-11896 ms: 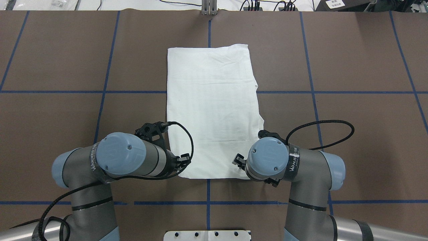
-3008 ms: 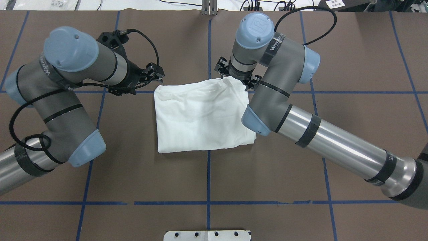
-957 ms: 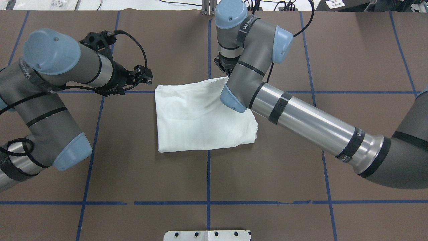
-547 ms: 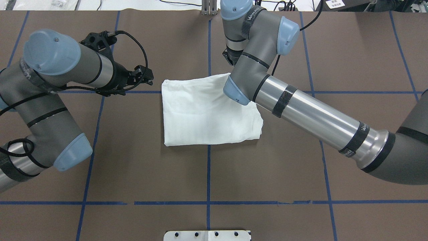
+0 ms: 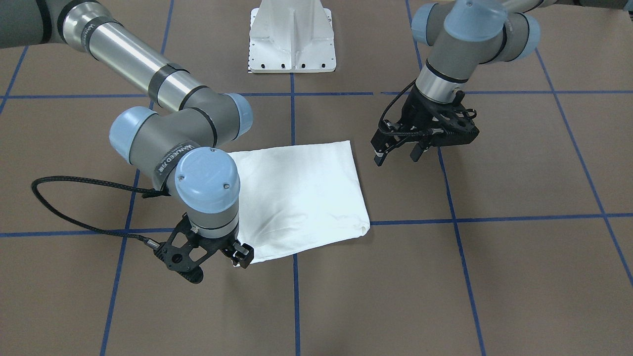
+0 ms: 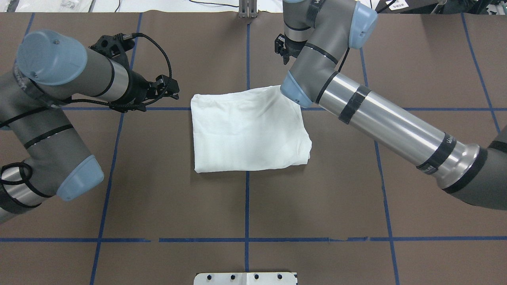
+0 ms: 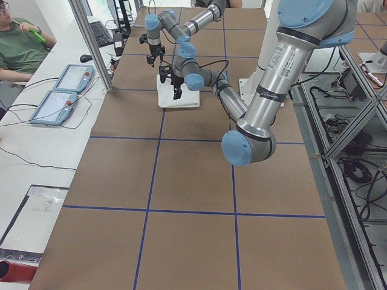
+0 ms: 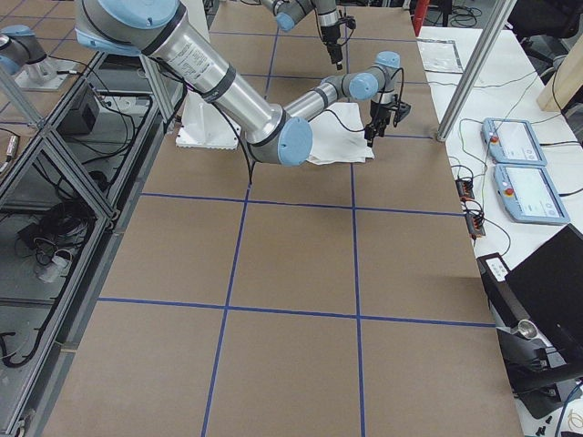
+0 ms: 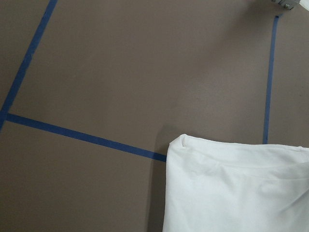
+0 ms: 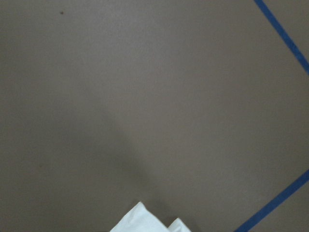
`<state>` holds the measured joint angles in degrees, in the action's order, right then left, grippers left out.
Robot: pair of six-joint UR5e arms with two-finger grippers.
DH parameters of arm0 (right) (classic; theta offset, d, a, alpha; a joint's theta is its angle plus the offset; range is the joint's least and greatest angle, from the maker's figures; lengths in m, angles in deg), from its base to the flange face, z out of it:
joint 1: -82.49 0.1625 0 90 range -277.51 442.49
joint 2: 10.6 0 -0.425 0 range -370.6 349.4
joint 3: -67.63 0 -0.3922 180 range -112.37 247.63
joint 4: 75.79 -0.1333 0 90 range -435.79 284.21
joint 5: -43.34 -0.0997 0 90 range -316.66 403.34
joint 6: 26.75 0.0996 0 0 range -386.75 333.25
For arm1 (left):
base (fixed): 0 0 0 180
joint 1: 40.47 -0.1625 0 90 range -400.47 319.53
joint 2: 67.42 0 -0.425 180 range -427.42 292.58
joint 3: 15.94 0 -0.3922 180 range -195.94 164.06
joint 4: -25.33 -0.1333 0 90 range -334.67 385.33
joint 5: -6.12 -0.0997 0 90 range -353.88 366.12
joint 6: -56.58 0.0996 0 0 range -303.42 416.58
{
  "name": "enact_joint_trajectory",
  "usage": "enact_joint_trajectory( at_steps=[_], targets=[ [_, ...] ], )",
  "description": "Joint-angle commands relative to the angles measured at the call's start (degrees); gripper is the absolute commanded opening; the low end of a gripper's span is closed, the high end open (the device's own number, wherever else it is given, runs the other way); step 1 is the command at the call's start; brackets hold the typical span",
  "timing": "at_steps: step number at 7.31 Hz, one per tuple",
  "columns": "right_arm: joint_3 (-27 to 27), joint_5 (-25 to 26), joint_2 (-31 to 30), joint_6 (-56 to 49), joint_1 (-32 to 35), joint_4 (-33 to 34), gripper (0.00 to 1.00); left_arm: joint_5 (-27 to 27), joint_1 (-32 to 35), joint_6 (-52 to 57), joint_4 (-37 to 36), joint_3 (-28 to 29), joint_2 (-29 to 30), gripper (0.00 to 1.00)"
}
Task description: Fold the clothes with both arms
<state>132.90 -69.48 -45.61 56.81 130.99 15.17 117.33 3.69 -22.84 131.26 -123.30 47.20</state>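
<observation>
You see the brown table (image 6: pixel 158 198) with the folded white T-shirt (image 6: pixel 249 134) lying mid-table. The left gripper (image 5: pixel 397 155), near the shirt's far-left corner, is spread wide and empty. The right gripper (image 5: pixel 241 257) is beyond the far-right corner; its fingers are spread open.

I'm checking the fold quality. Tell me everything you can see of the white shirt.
The white shirt lies folded into a rough rectangle, plain side up, with no print showing. The cloth looks like soft cotton, lightly creased, with layers showing at one corner. It rests flat on the brown table. The open left gripper hangs beside it, apart. The right gripper hovers at a far corner.
</observation>
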Motion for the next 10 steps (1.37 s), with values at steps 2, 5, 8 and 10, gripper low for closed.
enact_joint_trajectory(
  at_steps=[2, 5, 8, 10],
  targets=[
    [22.4, -3.5, -20.4, -26.8, 10.4, 1.2, 1.0, 10.2, 12.7, 18.5, -1.4, -7.1, -11.5, 1.0],
    [31.7, -7.3, -29.9, -53.1, 20.7, 11.9, 1.0, 12.3, 30.1, 55.0, -12.1, -5.7, -16.4, 1.0],
    [31.2, -18.1, -39.5, -77.9, 31.4, 12.0, 1.0, 13.2, 42.1, 82.2, -13.2, 5.4, -17.8, 1.0],
    [31.1, -18.6, -48.5, -89.6, 35.9, 10.7, 1.0, 13.3, 45.2, 101.3, -12.5, 7.3, -24.8, 1.0]
  ],
)
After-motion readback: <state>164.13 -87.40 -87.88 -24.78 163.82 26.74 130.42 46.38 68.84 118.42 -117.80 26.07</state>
